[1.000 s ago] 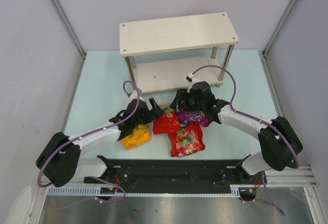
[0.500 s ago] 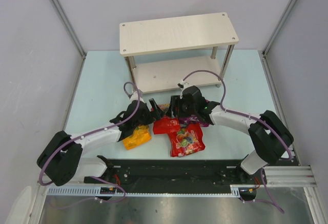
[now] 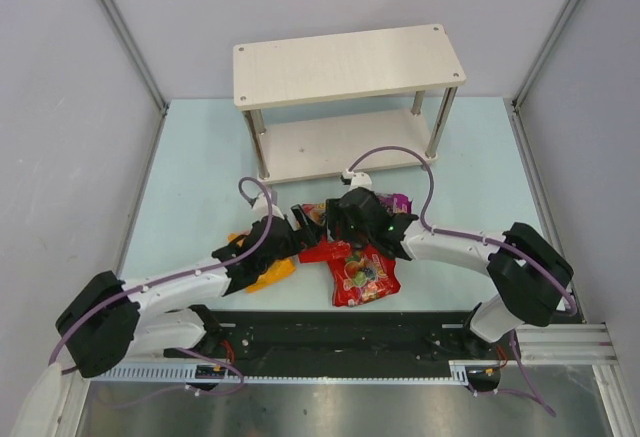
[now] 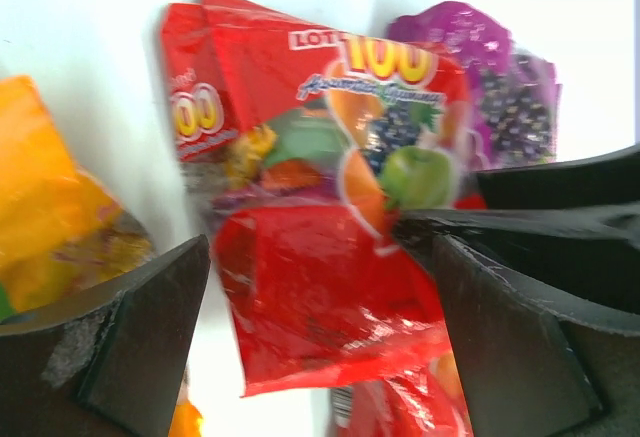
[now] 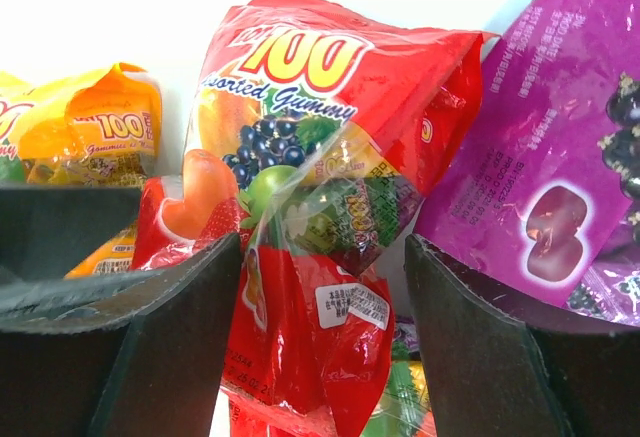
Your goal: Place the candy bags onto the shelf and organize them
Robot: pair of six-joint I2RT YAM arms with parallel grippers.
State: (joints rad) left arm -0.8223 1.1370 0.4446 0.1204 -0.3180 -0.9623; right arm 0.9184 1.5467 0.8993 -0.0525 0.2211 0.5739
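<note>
1. The left pincer [image 4: 320, 257] is gaping wide, flanking a glossy red bag [image 4: 400, 87] printed with fruit.
2. The right pincer [image 5: 322, 257] is also standing spread around it; contact is hard to judge.
3. The orange bag [image 5: 100, 127] and purple bag [image 5: 560, 157] are lying beside it on the surface [image 3: 200, 157], in front of the shelf [image 3: 350, 62].

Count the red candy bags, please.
2. The far red bag lies beside the orange bag; the near red bag touches it, lower in the top view. Others could hide underneath.
</note>
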